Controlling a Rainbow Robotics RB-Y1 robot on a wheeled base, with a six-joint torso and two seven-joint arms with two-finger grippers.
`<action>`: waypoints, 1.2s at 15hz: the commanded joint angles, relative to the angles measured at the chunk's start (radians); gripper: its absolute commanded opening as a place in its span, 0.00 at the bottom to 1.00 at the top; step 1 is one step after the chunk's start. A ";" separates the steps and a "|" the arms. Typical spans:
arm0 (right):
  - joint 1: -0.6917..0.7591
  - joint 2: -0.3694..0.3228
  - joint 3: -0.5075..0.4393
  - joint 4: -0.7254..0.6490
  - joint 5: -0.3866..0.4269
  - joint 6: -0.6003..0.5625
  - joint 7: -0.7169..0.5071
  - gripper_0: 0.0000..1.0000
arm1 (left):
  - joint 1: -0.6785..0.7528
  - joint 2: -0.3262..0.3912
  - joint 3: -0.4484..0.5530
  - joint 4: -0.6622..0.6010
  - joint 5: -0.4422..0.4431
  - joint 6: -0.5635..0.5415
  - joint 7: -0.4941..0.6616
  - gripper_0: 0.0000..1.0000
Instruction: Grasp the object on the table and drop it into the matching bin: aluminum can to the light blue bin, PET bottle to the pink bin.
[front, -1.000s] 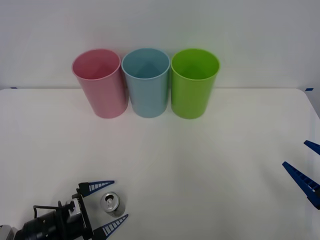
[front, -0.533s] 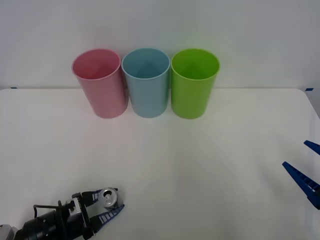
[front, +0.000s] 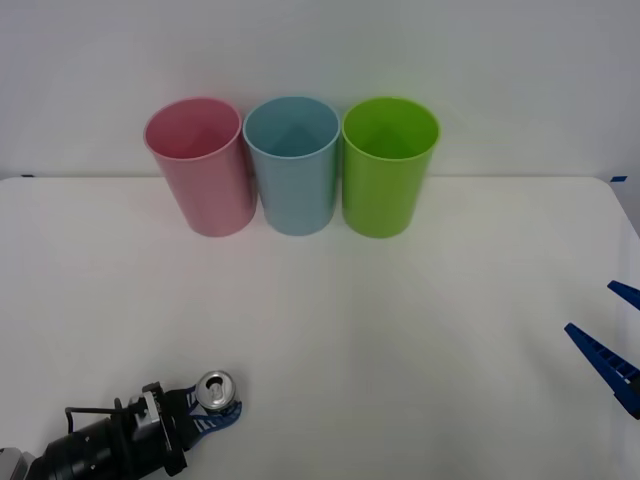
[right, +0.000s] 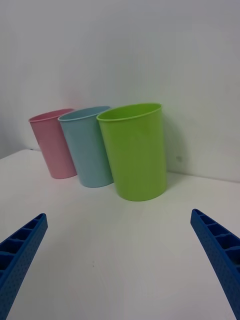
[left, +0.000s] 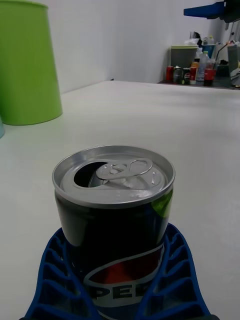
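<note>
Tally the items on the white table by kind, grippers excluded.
Tall plastic cup-shaped bins: 3, namely pink, light blue, lime green.
Small silver-topped dark metal cans: 1, held in the left tool.
Total: 4

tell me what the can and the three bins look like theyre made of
The aluminum can looks metal: shiny silver lid with pull tab, glossy dark printed side, held in the left gripper. The pink bin, light blue bin and lime green bin look like smooth, matte plastic.
</note>
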 joint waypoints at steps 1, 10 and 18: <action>0.000 0.000 0.000 0.000 0.000 0.000 0.000 1.00 | -0.005 0.000 -0.005 -0.005 0.009 0.000 0.005 0.00; 0.000 0.000 0.000 0.000 0.000 0.000 0.000 1.00 | -0.011 0.005 0.122 -0.012 0.077 -0.001 0.066 0.00; 0.000 0.000 0.000 0.000 0.000 0.000 0.000 1.00 | -0.028 0.077 0.116 -0.014 0.221 0.111 0.149 0.00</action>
